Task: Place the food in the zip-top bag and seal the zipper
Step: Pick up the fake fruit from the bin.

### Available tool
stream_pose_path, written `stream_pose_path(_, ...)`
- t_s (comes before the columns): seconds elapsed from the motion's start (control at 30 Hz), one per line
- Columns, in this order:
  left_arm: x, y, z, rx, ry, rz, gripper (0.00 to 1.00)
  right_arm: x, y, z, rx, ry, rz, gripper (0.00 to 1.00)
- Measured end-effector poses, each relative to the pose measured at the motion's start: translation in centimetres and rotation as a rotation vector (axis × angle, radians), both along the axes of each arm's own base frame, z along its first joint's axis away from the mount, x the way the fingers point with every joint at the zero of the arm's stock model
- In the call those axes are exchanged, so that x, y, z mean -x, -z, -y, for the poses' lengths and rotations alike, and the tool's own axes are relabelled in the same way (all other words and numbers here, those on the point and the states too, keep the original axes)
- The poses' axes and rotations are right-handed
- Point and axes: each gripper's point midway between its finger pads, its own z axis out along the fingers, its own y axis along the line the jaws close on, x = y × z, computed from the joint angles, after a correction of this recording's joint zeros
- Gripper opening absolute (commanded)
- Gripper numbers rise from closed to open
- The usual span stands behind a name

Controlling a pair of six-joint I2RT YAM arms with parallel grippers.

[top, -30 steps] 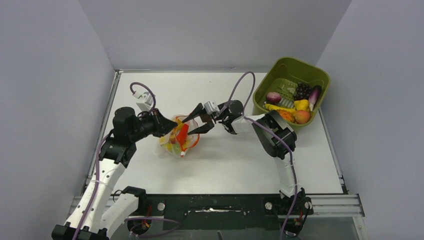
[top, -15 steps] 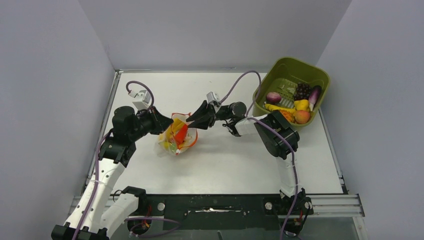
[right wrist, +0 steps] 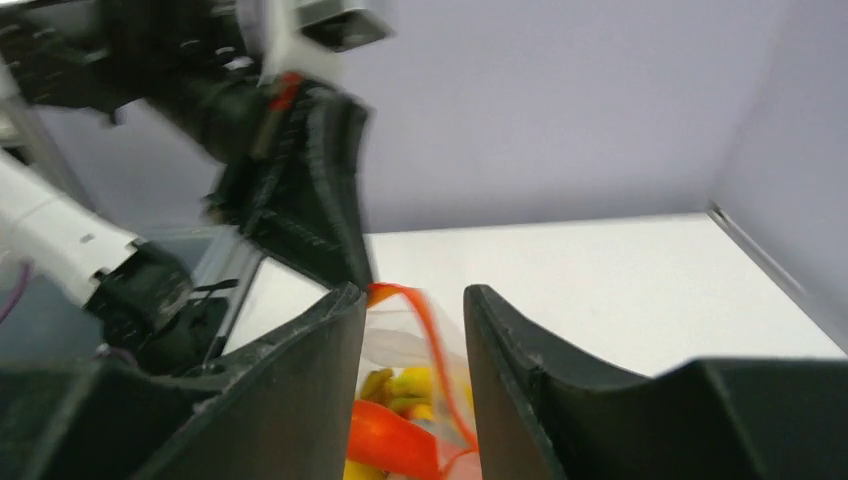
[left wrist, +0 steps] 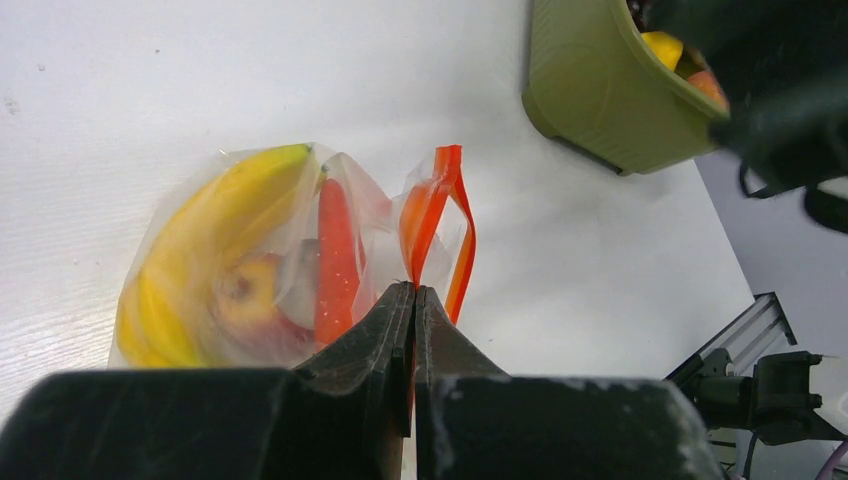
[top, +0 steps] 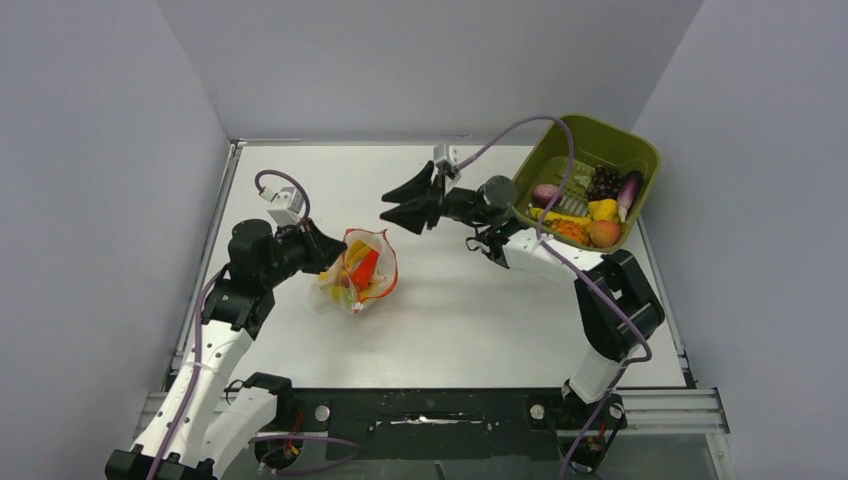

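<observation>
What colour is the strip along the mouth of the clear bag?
Orange-red. The zipper shows best in the left wrist view.

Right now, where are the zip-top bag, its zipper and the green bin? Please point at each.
zip-top bag [left wrist: 210, 250], left wrist view, on its clear side.
zipper [left wrist: 443, 170], left wrist view, on the strip's upper end.
green bin [top: 585, 140], top external view, on its far inner wall.

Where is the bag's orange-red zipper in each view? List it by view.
Top external: zipper left of centre, right of the left hand.
Left wrist: centre, rising from that shut hand.
Right wrist: bottom centre, framed by the right hand.
Shared landmark: the left hand pinching it.
</observation>
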Motion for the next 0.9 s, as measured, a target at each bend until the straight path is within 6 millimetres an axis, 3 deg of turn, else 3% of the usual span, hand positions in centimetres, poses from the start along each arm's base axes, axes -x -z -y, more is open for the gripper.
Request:
stream_pose_path(0.13, 0.2, 0.7, 0.1, -0.001, 0.010, 0.013, 0.00, -6.0, -1.7, -0.3, 0.124, 0.272, -0.154, 0.47)
stream_pose_path(0.23, 0.3, 1.2, 0.2, -0.002, 0.026, 0.018, 0.00, -8.7, -0.6, 1.5, 0.221, 0.484, -0.252, 0.50)
stream_pose_path(0.37, 0.4, 1.3, 0.4, -0.005, 0.045, 0.035, 0.00, -10.8, 2.9, 5.9, 0.373, 0.748, -0.415, 0.58)
stream_pose_path(0.5, 0.7, 1.4, 0.5, -0.005, 0.057, 0.045, 0.00, -12.5, 4.8, 10.0, 0.477, 0.959, -0.510, 0.70)
stream_pose_path(0.67, 0.9, 1.3, 0.9, -0.009, 0.076, 0.058, 0.00, -14.1, 4.5, 14.8, 0.521, 1.204, -0.555, 0.97)
stream_pose_path(0.9, 1.2, 1.1, 1.2, -0.016, 0.095, 0.072, 0.00, -15.8, 3.1, 20.8, 0.546, 1.399, -0.567, 0.98)
